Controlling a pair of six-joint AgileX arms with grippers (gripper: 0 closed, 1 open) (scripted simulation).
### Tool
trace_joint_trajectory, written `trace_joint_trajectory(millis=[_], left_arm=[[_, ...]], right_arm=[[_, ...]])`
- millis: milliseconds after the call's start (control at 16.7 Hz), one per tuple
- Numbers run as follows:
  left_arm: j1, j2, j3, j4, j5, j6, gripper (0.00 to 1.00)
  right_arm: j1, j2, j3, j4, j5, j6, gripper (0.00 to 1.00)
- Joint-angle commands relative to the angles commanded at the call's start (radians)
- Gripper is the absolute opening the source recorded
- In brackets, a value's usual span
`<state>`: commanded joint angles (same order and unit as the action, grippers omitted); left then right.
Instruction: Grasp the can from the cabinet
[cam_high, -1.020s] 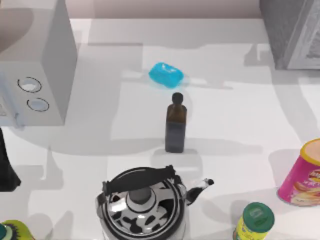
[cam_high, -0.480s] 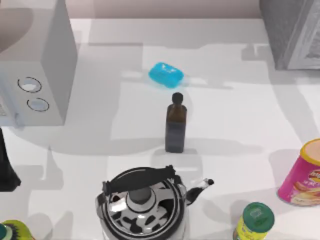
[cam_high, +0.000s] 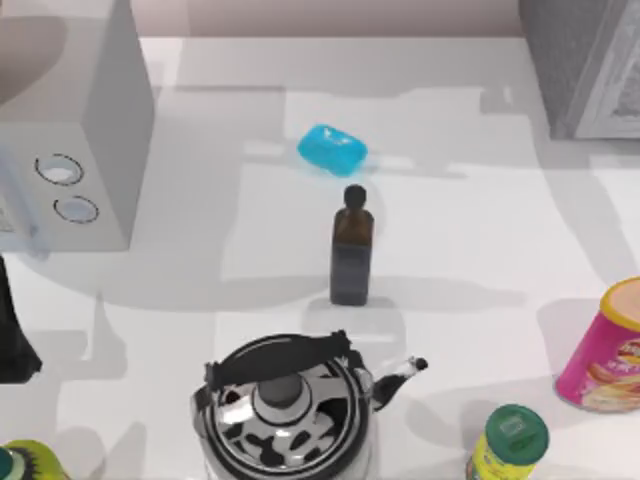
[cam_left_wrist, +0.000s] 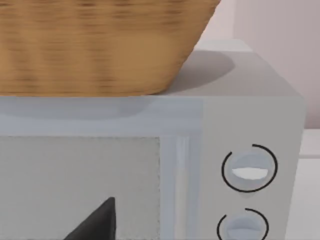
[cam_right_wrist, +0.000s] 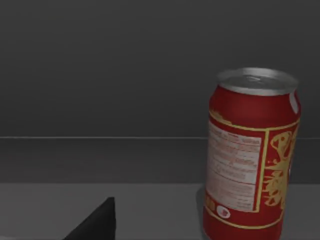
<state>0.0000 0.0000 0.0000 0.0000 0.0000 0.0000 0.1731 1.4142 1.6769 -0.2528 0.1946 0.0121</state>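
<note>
Nothing on the table is seen to have shifted since the earlier top views; only shadows near the cabinet (cam_high: 585, 65) at the far right differ slightly.

The approach step is judged in hand: the red can (cam_right_wrist: 250, 155) stands upright on the dark shelf, off to one side of the right gripper's finger (cam_right_wrist: 95, 222). Centring, then closing, is called for. Whether either gripper is spread cannot be told; the left arm faces the microwave (cam_left_wrist: 210, 150).

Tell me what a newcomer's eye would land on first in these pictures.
The red can stands upright in the dark cabinet, close ahead in the right wrist view. On the table, a black-and-white kettle sits at the near edge, with a dark bottle upright just beyond it. A wicker basket rests on top of the microwave.
</note>
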Motion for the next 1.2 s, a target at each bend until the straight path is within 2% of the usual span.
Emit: trace_joint_trajectory(millis=[420, 660, 1200], left_arm=[[0.0, 0.0, 0.0, 0.0, 0.0, 0.0, 1.0], [0.0, 0.0, 0.0, 0.0, 0.0, 0.0, 1.0], [0.0, 0.0, 0.0, 0.0, 0.0, 0.0, 1.0]], right_arm=[[-0.033, 0.195, 0.179, 0.014, -0.029, 0.0, 1.0], [-0.034, 0.205, 0.189, 0.015, -0.031, 0.0, 1.0], [-0.034, 0.205, 0.189, 0.015, -0.031, 0.0, 0.32]])
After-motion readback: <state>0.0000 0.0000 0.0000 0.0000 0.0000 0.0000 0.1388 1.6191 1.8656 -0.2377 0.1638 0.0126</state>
